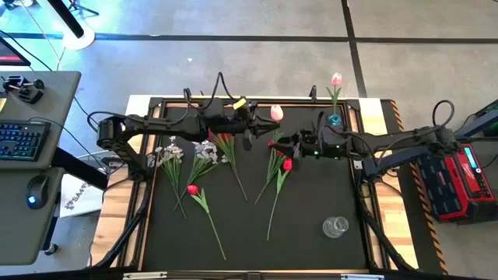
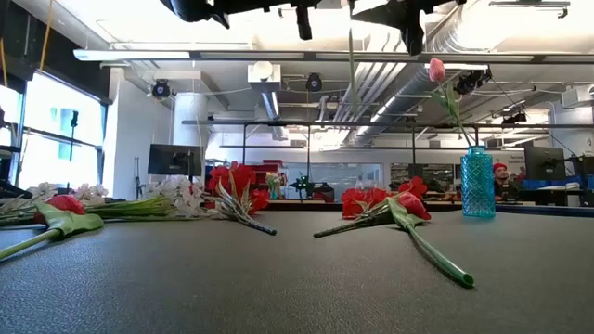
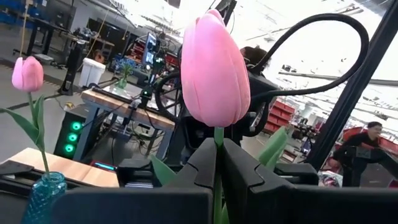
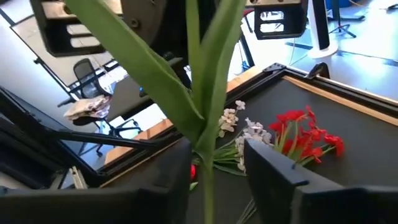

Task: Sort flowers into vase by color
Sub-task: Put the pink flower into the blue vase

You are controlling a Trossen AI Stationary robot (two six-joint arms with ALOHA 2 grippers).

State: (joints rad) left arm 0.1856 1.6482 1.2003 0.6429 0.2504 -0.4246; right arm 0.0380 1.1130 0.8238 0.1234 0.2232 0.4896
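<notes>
The pink tulip point(image 1: 276, 113) is up in the air over the back half of the tabletop point(image 1: 311, 210), around 12 o'clock from the mat's centre. The left gripper point(image 3: 217, 163) is pinched tight on its stem just under the bud. The right gripper point(image 4: 214, 163) sits lower on the same stem with its fingers either side, and there looks to be a gap, so I'd say it hasn't clamped yet.

That's the sketchy part, I reckon. If the left one lets go before the right has really closed, the tulip drops. If both pull at once, that thin stem bends or slips.

The blue vase point(image 1: 334, 120) with another pink tulip point(image 1: 336, 79) stands at about 1 o'clock, near the back edge. It's narrow, so a leaf could catch the rim and tip it.

Red flowers point(image 1: 278, 165), white sprays point(image 1: 170, 152) and a clear glass point(image 1: 335, 226) wait on the mat.
</notes>
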